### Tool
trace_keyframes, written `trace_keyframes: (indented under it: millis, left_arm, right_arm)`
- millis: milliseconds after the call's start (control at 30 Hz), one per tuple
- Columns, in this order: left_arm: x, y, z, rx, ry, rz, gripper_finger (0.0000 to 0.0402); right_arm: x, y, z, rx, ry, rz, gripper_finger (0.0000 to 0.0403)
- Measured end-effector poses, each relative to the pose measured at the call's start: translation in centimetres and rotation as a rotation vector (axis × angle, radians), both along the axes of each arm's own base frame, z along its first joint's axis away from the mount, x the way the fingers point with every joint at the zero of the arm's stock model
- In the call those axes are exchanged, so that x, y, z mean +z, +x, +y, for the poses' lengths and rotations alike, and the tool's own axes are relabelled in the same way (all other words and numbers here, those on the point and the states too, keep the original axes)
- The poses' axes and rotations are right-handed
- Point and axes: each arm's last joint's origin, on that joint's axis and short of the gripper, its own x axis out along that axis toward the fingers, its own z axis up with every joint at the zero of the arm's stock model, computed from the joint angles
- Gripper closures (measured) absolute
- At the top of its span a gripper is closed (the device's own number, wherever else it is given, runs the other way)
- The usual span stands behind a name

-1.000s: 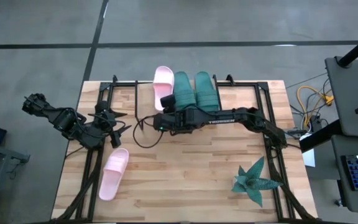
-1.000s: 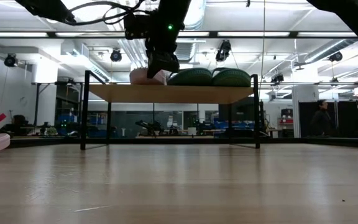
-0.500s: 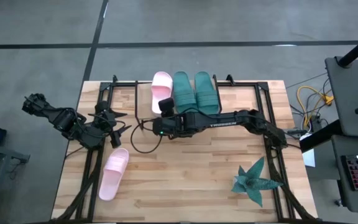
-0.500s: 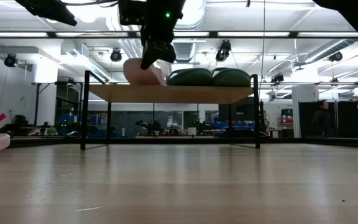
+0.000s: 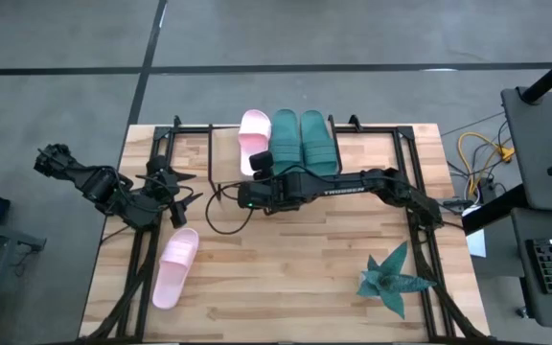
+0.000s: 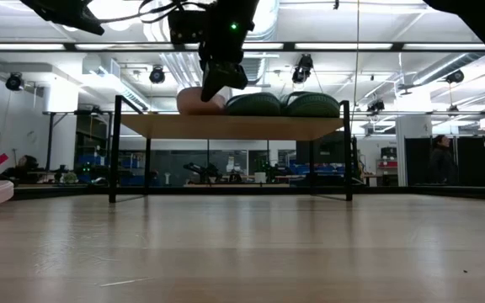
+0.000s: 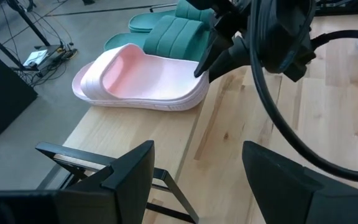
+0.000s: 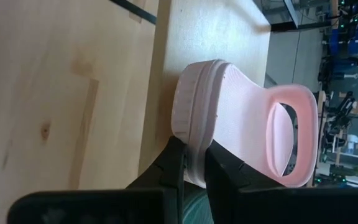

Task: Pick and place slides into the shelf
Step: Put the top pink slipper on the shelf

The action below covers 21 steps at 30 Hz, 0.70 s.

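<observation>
I have the right gripper (image 5: 260,161) over the shelf (image 6: 226,126), at the heel of the pink slide (image 5: 253,134) that lies on the shelf's left end. In the right wrist view its two fingers (image 8: 176,163) stand almost together, pinching the heel rim of that slide (image 8: 241,124), one finger on the sole's outer edge and the other just inside. From the left wrist view the same fingertips (image 7: 211,57) meet the slide's heel (image 7: 143,78) near the shelf's front edge. The slide lies flat on the board, toe pointing to the back edge.

The two green slides (image 5: 301,141) sit side by side on the shelf, just right of the pink one and touching it or nearly so; in the low view their straps (image 6: 283,104) rise as two humps on the board.

The second pink slide (image 5: 174,267) lies on the table near its left edge, well apart from the shelf.

The left gripper (image 5: 173,184) hangs near the table's left edge, above that slide, with its fingers (image 7: 132,168) spread apart and holding nothing.
</observation>
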Motion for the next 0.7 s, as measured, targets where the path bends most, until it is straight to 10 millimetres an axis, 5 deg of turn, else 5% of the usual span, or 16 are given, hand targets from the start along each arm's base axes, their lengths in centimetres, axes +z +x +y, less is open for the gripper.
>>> trace_keyframes:
  millis: [700]
  left_arm:
    - [0.00, 0.00, 0.00, 0.000, -0.001, 0.000, 0.0173]
  right_arm:
    - [-0.30, -0.29, 0.06, 0.005, 0.078, 0.020, 0.0352]
